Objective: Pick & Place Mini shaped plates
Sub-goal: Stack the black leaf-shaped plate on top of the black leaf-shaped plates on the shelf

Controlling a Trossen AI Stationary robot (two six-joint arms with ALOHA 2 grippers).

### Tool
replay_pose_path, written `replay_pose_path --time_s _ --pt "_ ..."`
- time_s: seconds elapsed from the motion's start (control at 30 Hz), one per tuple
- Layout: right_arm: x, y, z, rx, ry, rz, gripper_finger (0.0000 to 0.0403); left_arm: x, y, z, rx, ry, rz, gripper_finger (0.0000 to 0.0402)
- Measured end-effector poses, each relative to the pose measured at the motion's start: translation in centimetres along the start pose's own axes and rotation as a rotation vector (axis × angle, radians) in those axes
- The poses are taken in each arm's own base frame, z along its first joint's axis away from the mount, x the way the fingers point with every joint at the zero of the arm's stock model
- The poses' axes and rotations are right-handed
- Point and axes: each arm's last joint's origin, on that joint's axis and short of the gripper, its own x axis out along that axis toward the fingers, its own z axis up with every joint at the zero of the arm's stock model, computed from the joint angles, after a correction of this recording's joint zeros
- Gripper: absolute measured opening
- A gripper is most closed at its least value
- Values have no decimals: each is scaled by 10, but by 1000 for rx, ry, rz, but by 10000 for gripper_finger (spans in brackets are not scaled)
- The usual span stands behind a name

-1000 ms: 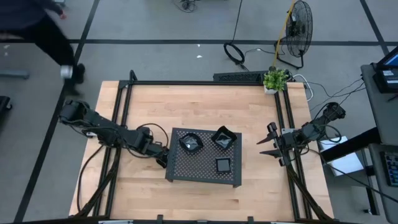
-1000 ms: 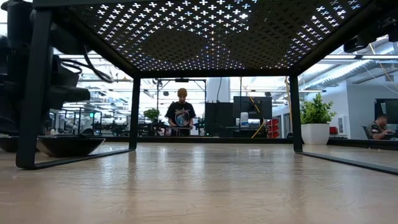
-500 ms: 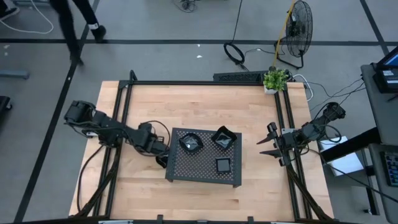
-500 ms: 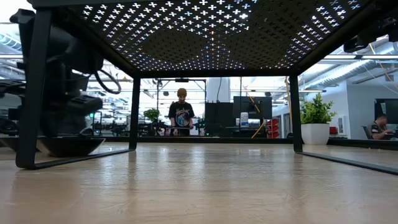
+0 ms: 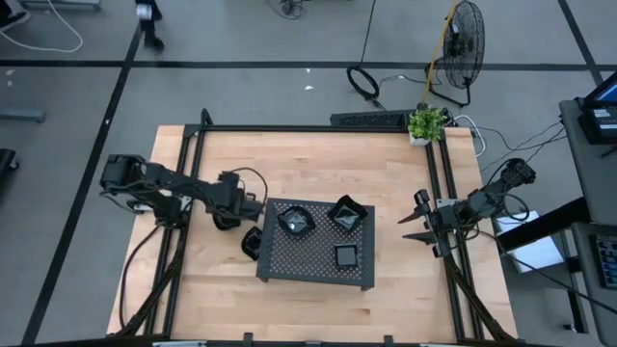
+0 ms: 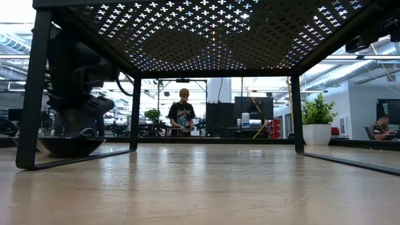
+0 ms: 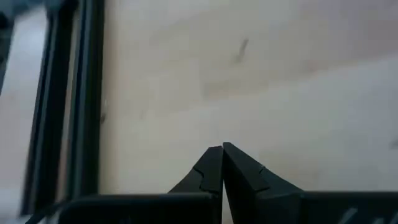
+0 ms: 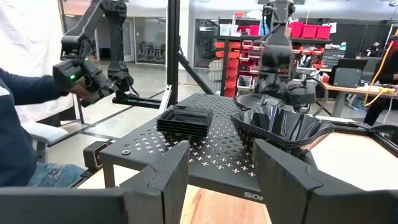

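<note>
Left tool [image 5: 253, 204] is pressed together, empty, over bare desk [image 5: 308, 159]. The loose plate [image 5: 252, 242] lies on the desk, nearer the front edge, beside the tray's [image 5: 318, 262] left edge. Right tool [image 5: 407, 227] is spread, parked well apart.

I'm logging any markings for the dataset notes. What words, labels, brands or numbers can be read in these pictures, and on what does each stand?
"SO": pale letters on the right edge of the perforated tray, cut off behind the right claw; the rest is hidden.
Graphic on the dark shirt of the person beyond the table: too small to read.
Red bins on the shelves: no readable labels.
Nothing else legible.
</note>
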Motion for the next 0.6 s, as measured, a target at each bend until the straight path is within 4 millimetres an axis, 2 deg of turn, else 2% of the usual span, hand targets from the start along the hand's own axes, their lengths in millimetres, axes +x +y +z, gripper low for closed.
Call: replay_pose_path --time_s 0.17,0.3,0.43,0.6 --pt "0 0 0 0 -1 0 165 -16 14 4 14 231 -154 7" --pt "0 0 0 0 0 0 165 -29 18 -4 4 390 -278 6" --pt "0 0 0 0 0 0 165 -35 16 -14 -2 408 -297 3" --pt "0 0 0 0 0 0 165 -25 12 -28 -57 413 -306 3"
